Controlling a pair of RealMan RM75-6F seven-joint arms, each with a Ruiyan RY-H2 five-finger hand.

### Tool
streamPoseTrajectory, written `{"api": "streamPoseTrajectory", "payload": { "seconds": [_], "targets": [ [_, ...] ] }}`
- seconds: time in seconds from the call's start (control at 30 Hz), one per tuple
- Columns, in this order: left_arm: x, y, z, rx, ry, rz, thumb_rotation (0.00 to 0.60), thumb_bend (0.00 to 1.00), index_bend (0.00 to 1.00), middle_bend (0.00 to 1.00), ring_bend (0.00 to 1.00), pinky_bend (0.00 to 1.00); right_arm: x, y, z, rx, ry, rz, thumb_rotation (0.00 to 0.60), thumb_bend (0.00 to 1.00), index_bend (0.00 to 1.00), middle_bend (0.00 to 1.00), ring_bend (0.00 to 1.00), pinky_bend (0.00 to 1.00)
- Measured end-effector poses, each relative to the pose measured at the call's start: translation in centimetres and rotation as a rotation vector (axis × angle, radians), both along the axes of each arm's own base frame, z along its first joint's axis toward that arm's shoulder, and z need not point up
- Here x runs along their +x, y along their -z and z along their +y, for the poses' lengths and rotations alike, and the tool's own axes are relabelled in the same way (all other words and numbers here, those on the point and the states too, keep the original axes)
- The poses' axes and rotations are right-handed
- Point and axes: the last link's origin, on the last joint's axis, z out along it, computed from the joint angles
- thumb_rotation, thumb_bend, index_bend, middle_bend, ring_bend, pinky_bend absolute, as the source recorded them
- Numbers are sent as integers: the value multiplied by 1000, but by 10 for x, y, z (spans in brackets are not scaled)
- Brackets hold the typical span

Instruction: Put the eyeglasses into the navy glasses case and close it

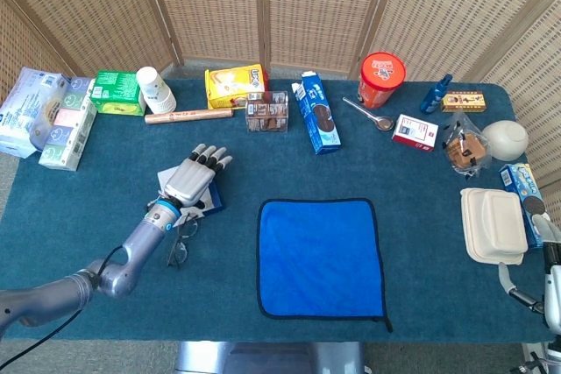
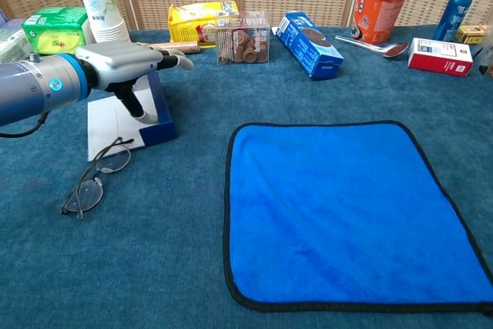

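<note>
The navy glasses case (image 2: 115, 119) lies open on the teal table, pale lining up, navy wall (image 1: 211, 203) on its right side. My left hand (image 2: 127, 58) hovers flat over it with fingers spread, and its thumb (image 2: 143, 110) presses down on the lining beside the navy wall. In the head view that hand (image 1: 193, 179) covers most of the case. The thin-framed eyeglasses (image 2: 96, 180) lie folded on the table just in front of the case, also visible at the wrist (image 1: 178, 247). My right hand (image 1: 552, 282) shows only as a sliver at the lower right edge, far from both.
A blue cloth (image 1: 320, 257) lies flat at the centre front. Along the back stand a paper cup (image 2: 100, 7), yellow box (image 2: 196, 19), clear snack box (image 2: 243, 36), blue carton (image 2: 310, 35) and red tub (image 2: 379, 5). A white clamshell box (image 1: 493, 225) sits at the right.
</note>
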Motion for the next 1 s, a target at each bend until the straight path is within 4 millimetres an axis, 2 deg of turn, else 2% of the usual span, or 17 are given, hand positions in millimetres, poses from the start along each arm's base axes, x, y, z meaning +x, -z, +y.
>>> {"api": "streamPoseTrajectory", "payload": {
  "seconds": [0.23, 0.4, 0.63, 0.7, 0.83, 1.0],
  "targets": [
    [21, 6, 2, -11, -19, -106, 527, 224, 0, 0, 0, 12, 0, -2, 3, -11, -2, -1, 340, 374, 72, 127, 4, 93],
    [17, -1, 5, -45, -59, -103, 523, 224, 0, 0, 0, 9, 2, -2, 4, -11, -6, 0, 338, 375, 73, 126, 4, 93],
    [3, -32, 16, -86, -139, -75, 501, 226, 0, 36, 0, 7, 1, 2, 3, -6, 1, -6, 338, 374, 73, 126, 4, 92],
    [3, -35, 17, -97, -151, -87, 491, 227, 0, 40, 0, 5, 1, 2, 3, -5, 1, -6, 339, 373, 73, 126, 4, 93],
    [6, -40, 19, -148, -178, -112, 427, 227, 0, 85, 0, 3, 1, 1, 4, -6, 3, -2, 340, 374, 73, 127, 4, 93],
    [14, -44, 25, -206, -191, -117, 419, 227, 0, 132, 0, 5, 1, 0, 7, -17, 7, -1, 340, 373, 73, 127, 4, 92]
  ]
}}
